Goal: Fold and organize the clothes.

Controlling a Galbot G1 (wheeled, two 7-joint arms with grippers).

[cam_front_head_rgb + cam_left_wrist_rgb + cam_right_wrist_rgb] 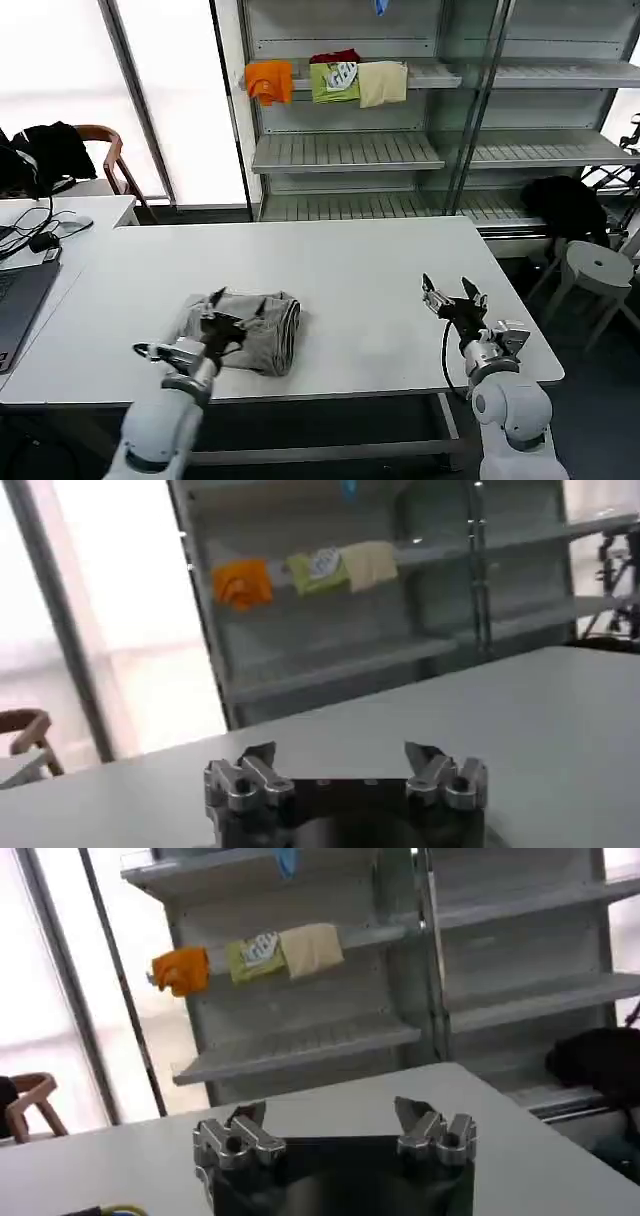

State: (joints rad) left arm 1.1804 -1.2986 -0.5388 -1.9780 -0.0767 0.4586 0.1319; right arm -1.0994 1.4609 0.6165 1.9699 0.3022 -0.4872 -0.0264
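The grey shirt [243,328] lies as a folded bundle on the near left part of the white bench [340,270], close to the front edge. The left pincer [215,318] hangs directly over the bundle's left half, with its jaws spread open and holding nothing; whether its tips touch the cloth I cannot tell. The bundle's thick rolled edge is on the right side and runs from front to back, so its longer side goes across the bench toward the right arm.

The right pincer [452,291] is well apart from the shirt, over bare bench near the right front corner, also open and empty. Between it and the rolled edge there is only free surface. The left arm is clearly the nearer one, and I judge that any next fold or push of the bundle belongs to it, while the right arm would have to travel across to help.

The bench top is smooth and pale, so the cloth will probably slide easily when it is pushed.

Behind the bench stands a grey shelf rack [350,150] with an orange cloth [270,80], a green one [335,80] and a cream one [383,83] hanging from one shelf. To the left there is a second desk with a laptop [20,300] and cables, and a chair [105,150] behind it.
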